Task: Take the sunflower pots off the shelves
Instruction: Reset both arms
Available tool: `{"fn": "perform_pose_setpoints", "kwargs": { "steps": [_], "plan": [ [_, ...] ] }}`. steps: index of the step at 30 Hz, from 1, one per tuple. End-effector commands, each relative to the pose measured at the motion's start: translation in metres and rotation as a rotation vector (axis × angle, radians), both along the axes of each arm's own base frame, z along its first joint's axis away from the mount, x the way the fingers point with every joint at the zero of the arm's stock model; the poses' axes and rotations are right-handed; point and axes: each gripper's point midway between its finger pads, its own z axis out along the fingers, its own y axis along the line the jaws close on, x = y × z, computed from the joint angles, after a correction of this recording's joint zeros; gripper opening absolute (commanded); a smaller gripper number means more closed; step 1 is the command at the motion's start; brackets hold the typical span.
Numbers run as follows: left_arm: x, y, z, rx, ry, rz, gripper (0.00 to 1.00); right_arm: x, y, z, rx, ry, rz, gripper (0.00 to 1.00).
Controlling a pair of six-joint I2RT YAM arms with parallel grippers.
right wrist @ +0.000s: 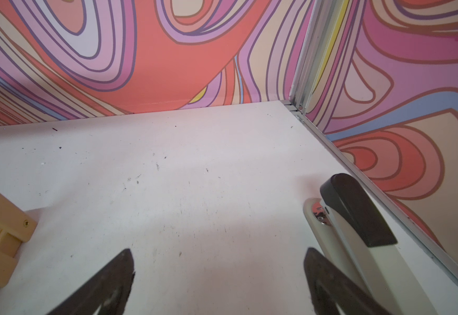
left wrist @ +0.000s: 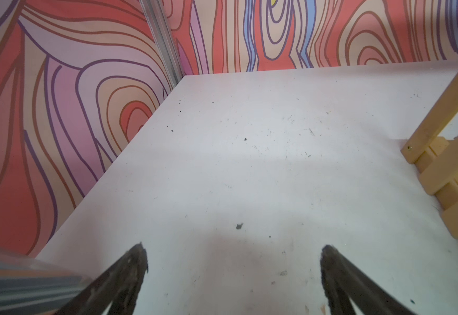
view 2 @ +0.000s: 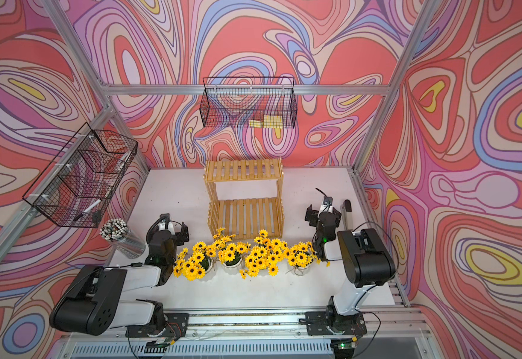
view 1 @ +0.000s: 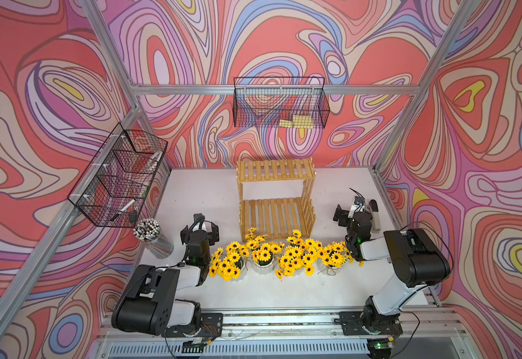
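**A:** Where are the pots?

**B:** All four pots are off the shelves. In both top views they stand on the desk in a row just in front of the lower tier. Their yellow bunches crowd against one another.

**A:** What about the left gripper?

**B:** The left gripper is released, with its jaws wide apart and nothing between them. It sits near the left end of the row, just behind the outermost pot. Its wrist view shows only bare, speckled desk past the left gripper, and a wooden leg of the shelves at the edge of the frame.

**A:** And the right one?

**B:** The right gripper is also spread open and holds nothing. It is to the right of the shelves, close to the rightmost pot. A stapler lies on the desk just beside it, along the right wall.

**A:** Is there anything else around?

**B:** A cup of pencils stands near the left arm. Two black wire baskets hang on the walls, one at the back and one on the left.
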Motion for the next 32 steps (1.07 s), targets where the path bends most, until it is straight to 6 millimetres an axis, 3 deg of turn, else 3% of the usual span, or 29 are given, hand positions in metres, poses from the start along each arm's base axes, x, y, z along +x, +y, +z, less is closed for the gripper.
{"fn": "perform_pose_setpoints", "kwargs": {
  "steps": [1,32],
  "plan": [
    [0.015,-0.004,0.027,0.005,-0.144,-0.029,0.98,-0.002,-0.003,-0.001,-0.006,-0.002,-0.007,0.98],
    [0.028,-0.008,0.012,0.01,-0.075,-0.049,1.0,-0.001,-0.002,-0.002,-0.002,0.002,0.0,0.98]
  ]
}}
